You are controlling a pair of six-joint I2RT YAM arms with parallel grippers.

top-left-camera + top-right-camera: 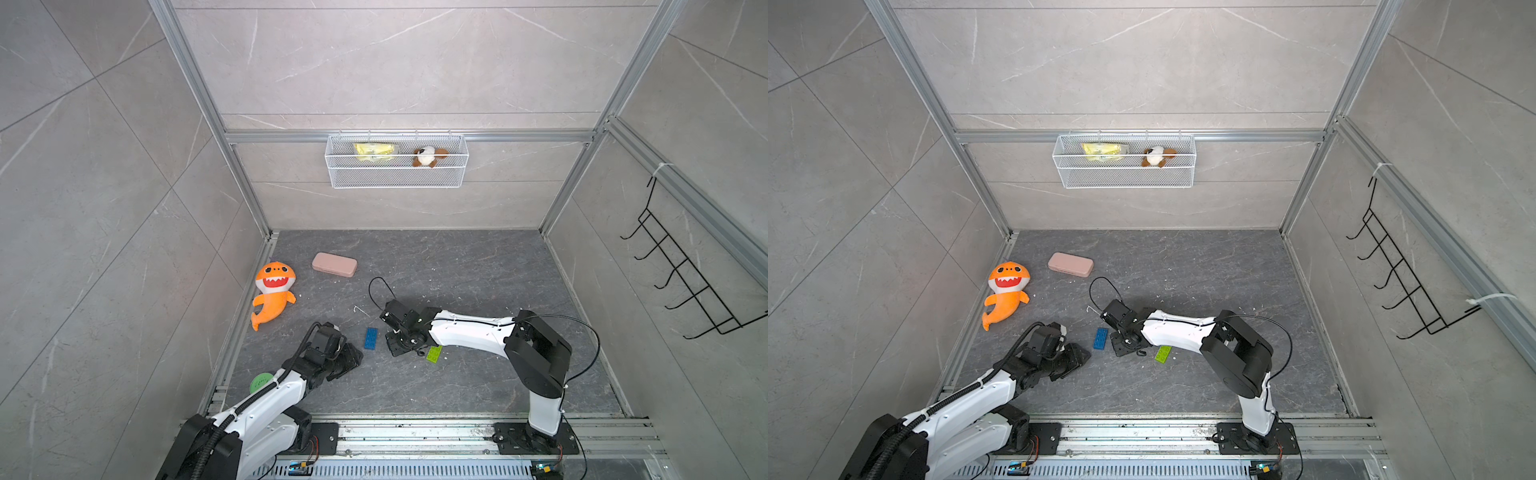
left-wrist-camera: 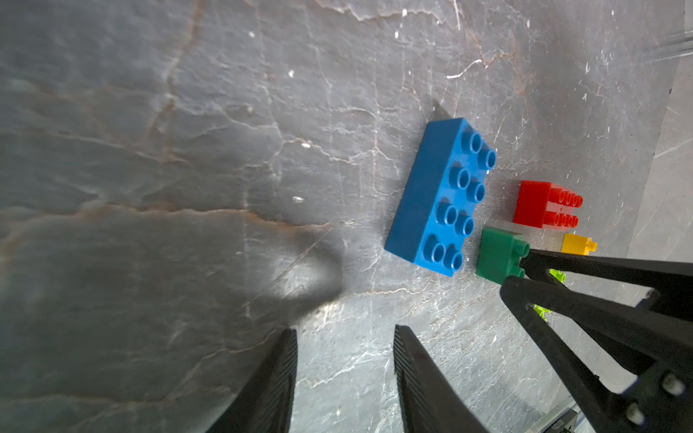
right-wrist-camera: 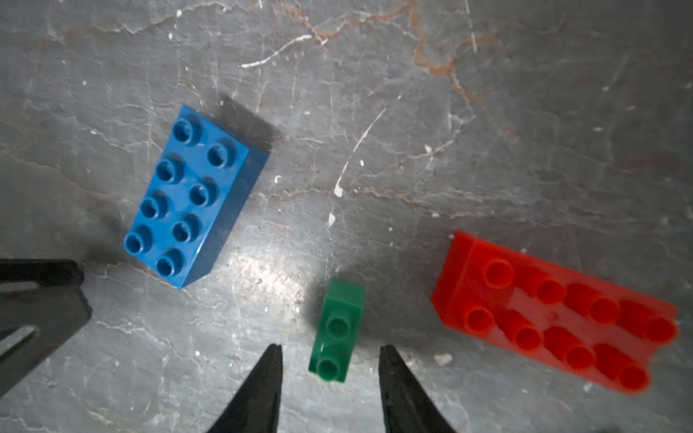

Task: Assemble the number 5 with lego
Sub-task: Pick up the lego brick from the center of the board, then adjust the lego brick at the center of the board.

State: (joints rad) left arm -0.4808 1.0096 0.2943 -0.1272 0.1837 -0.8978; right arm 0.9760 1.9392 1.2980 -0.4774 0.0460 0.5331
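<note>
Though flecked, dark veined surface, pale walls

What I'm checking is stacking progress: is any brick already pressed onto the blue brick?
No, in the right wrist view the blue brick shows all eight studs bare, with nothing on top.

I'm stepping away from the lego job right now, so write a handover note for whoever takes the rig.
Left gripper: open, empty, beside the blue brick.
Right gripper: open, jaws either side of the dark green brick, not clamped.
Red brick, yellow brick and lime green brick lie loose on the table nearby.
Done: no bricks joined.
Left: build the whole 5.
</note>
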